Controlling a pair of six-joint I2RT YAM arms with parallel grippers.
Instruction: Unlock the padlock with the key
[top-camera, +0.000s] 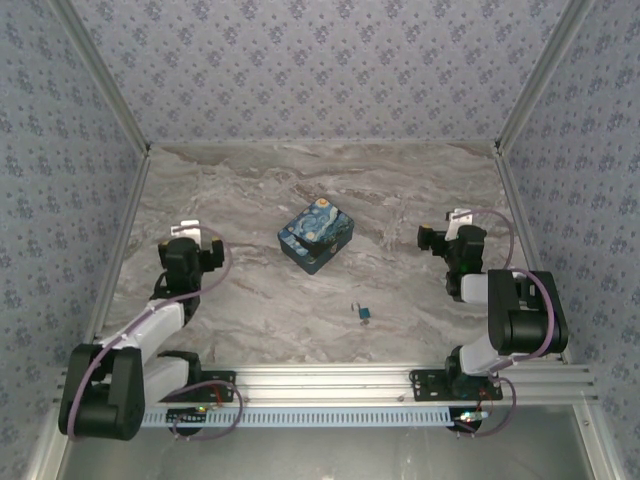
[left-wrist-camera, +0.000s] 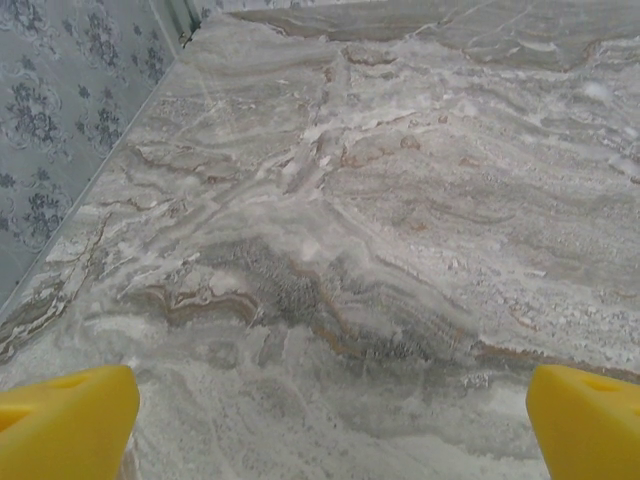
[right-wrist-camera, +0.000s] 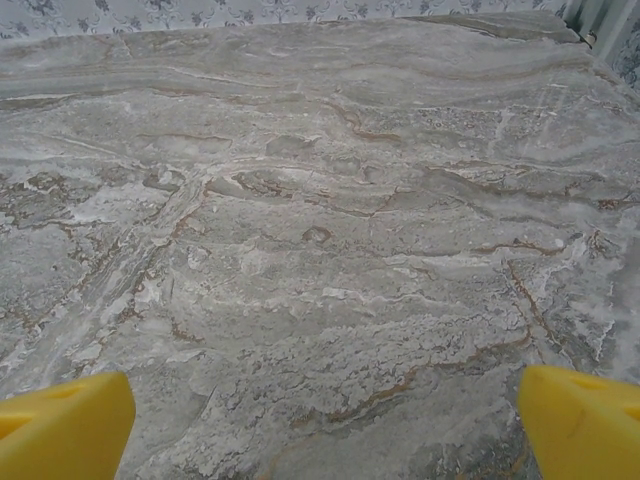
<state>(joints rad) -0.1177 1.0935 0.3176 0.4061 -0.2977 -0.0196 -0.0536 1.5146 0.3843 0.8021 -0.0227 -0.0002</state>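
Observation:
The tiny teal-blue padlock (top-camera: 366, 315) lies on the marble table near the front middle, between the two arms. A dark speck just to its upper left is the key (top-camera: 352, 306). My left gripper (top-camera: 197, 236) hovers at the left side of the table, well away from both. In the left wrist view my left gripper (left-wrist-camera: 330, 425) is open, its yellow fingertips (left-wrist-camera: 70, 420) wide apart over bare marble. My right gripper (top-camera: 443, 234) sits at the right side, and in its wrist view the right gripper (right-wrist-camera: 325, 425) is also open over bare marble.
A blue-and-yellow Starry-Night printed box (top-camera: 317, 235) stands in the middle of the table, behind the padlock. Patterned walls (top-camera: 60, 150) close the left, right and back sides. An aluminium rail (top-camera: 330, 380) runs along the near edge.

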